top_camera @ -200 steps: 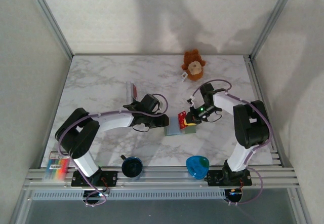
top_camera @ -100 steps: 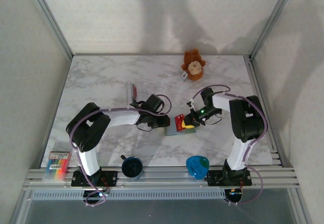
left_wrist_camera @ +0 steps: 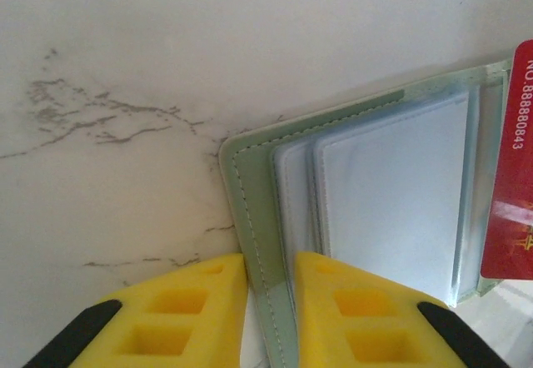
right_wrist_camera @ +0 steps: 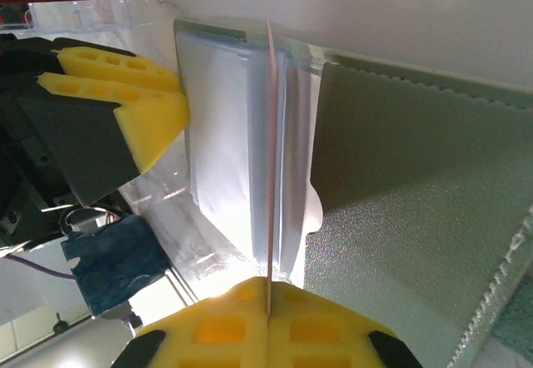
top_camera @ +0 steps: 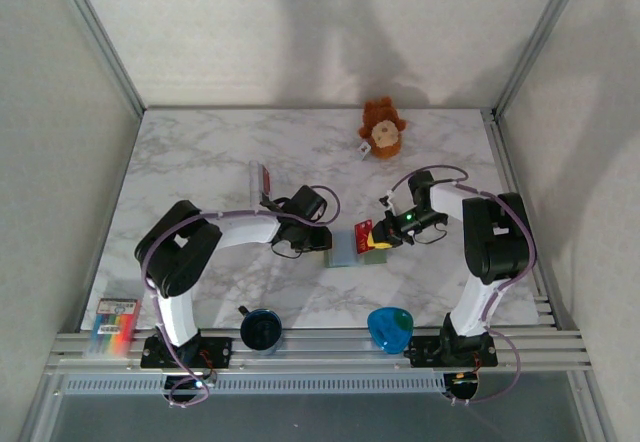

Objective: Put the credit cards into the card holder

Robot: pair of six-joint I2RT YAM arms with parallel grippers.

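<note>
Near the front edge of the marble table [top_camera: 200, 152] stands a dark blue cup [top_camera: 260, 328]. At mid-table the card holder [top_camera: 343, 252] lies open: a grey-green outer skin with pale stitching and blue-grey inner pockets. The left gripper [left_wrist_camera: 271, 301] straddles the holder's stitched edge with its yellow fingers [left_wrist_camera: 187, 314] parted. The right gripper [right_wrist_camera: 268, 305] is closed on a red credit card [right_wrist_camera: 270, 151], which the right wrist view renders edge-on as a thin line standing over the pockets beside the textured flap. The left wrist view presents the card's face, with white print beginning "NO.8888". The overhead view places the card above the holder's right side. Farther back are a clear stand [top_camera: 262, 179] with something red in it, then a plush bear [top_camera: 382, 128].
</note>
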